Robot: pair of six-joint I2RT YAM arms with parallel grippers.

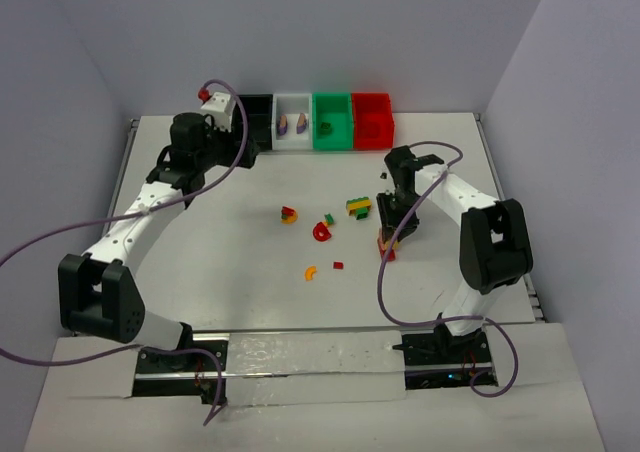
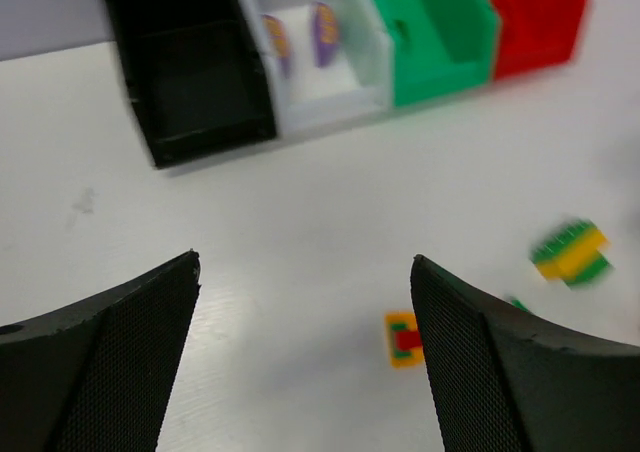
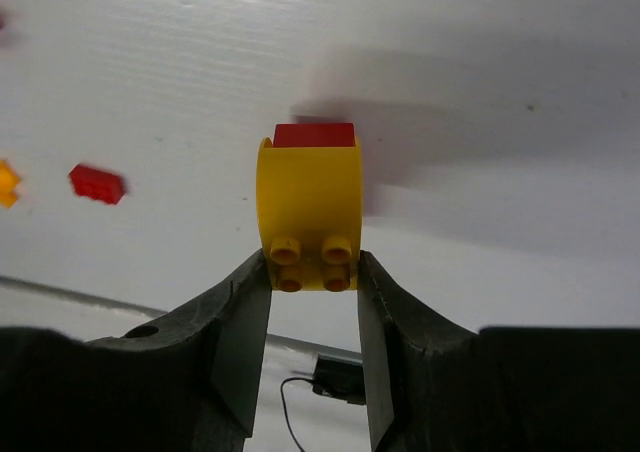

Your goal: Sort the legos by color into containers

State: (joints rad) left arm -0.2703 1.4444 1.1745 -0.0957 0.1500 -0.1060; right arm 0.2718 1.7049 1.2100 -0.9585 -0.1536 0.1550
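Observation:
Four bins stand in a row at the back: black, white, green, red. The white bin holds purple curved pieces; the green bin holds a small dark green piece. My right gripper is shut on a yellow curved lego with a red brick at its far end, low over the table. My left gripper is open and empty, raised near the black bin. Loose legos lie mid-table: a green-yellow stack, a red curve, a red-yellow piece.
An orange curve and a small red brick lie nearer the front. The left wrist view shows a yellow-green-red piece by the right finger and the green-yellow stack. White walls enclose the table.

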